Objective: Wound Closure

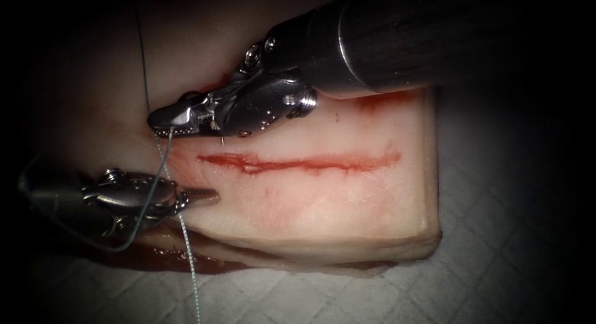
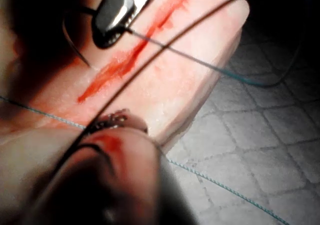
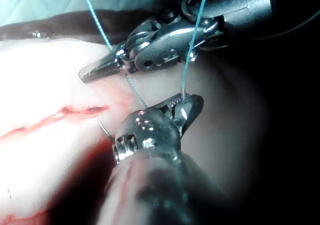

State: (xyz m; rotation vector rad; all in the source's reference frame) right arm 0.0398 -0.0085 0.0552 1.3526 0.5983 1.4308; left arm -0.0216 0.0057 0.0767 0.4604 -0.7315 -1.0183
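Note:
The pale tissue carries a red cut running across it. My right tool reaches in from the upper right to just beyond the cut's left end, jaws shut on the needle near its tail. The needle curves away from the right tool, its point just above the cut near its left end. Teal thread leaves those jaws and drapes over my left tool. The left tool lies low on the tissue at the left, shut and holding nothing. The right wrist view shows the left tool, the right tool and the thread.
A quilted white cloth lies under and around the tissue. Red fluid pools along the tissue's near left edge. A dark strand rises from the right tool's tip. The tissue's right edge drops off steeply.

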